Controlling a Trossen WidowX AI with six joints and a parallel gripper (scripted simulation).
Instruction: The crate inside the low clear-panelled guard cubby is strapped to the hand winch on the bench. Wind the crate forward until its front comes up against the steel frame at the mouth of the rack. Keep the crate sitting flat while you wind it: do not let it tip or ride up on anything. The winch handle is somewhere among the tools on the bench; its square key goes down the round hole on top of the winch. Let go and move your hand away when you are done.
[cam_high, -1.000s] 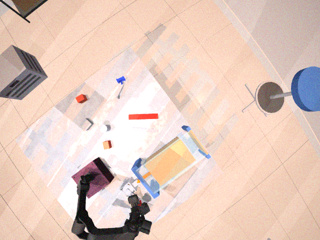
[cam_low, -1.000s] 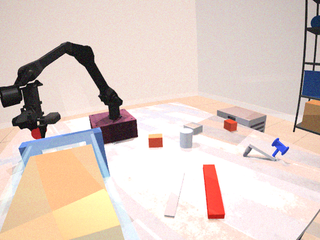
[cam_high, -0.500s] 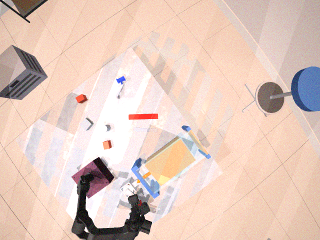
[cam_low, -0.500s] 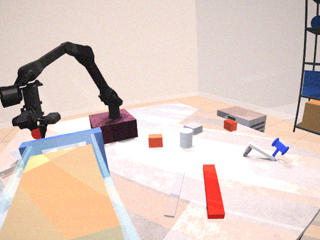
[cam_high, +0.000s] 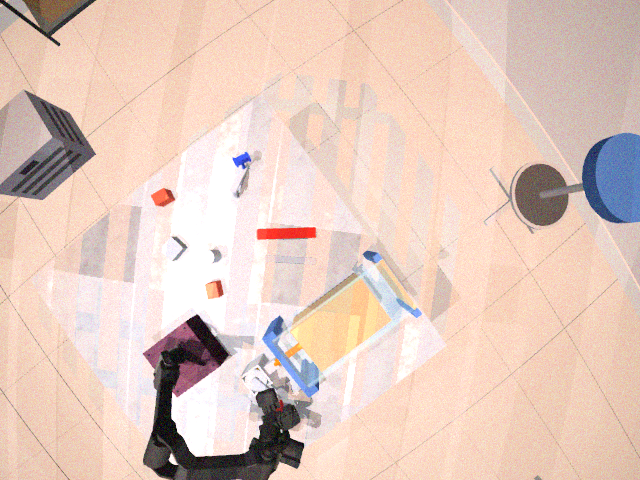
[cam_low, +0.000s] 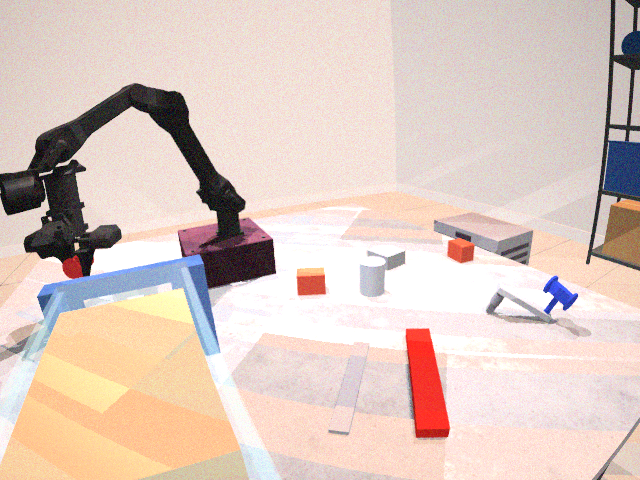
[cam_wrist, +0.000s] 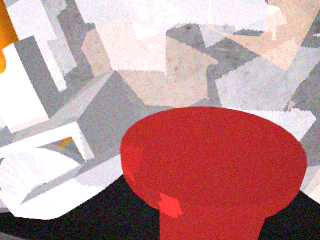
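Matt black gripper (cam_low: 77, 256) clamps smooth red plastic knob (cam_wrist: 214, 167); clear glossy guard panels (cam_low: 206, 330); blue matt frame (cam_low: 124, 279); patchy matt counter (cam_low: 465, 372).

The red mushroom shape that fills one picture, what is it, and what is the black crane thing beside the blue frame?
The black crane is a robot arm bolted to a dark purple block. One picture looks straight down, one looks across the bench, and the third comes from a camera at the arm's wrist. The red shape is a knob gripped in the arm's pincer, seen very close in the wrist picture. The blue frame is the mouth of a clear-walled box with an orange crate inside. Loose on the bench lie a long red bar, two small orange blocks, a grey cylinder and a blue spool.
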